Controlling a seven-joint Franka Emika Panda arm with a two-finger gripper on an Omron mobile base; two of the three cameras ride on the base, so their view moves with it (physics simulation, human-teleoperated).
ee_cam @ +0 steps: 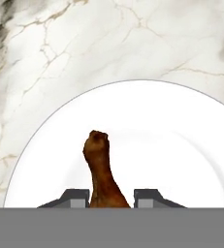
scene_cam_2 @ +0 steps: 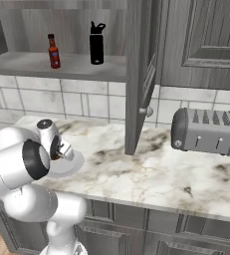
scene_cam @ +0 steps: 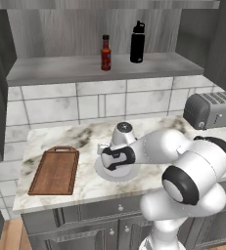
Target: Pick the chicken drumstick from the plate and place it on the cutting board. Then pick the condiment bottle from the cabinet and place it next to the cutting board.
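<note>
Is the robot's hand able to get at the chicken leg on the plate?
Yes, it looks so. The gripper is right over the plate, its two fingers open on either side of the chicken leg, with nothing else on the plate in the way.

Countertop (scene_cam: pixel 148 128): white marble with grey and tan veining, smooth. Round white plate (ee_cam: pixel 181 140): smooth, matt. Reddish-brown chicken drumstick (ee_cam: pixel 101 167): rough, uneven skin. Rectangular reddish-brown cutting board (scene_cam: pixel 55 171): wood, visible grain. Grey toaster (scene_cam_2: pixel 207 131): brushed metal. Recessed cabinet (scene_cam: pixel 90 29): grey wood-grain.
</note>
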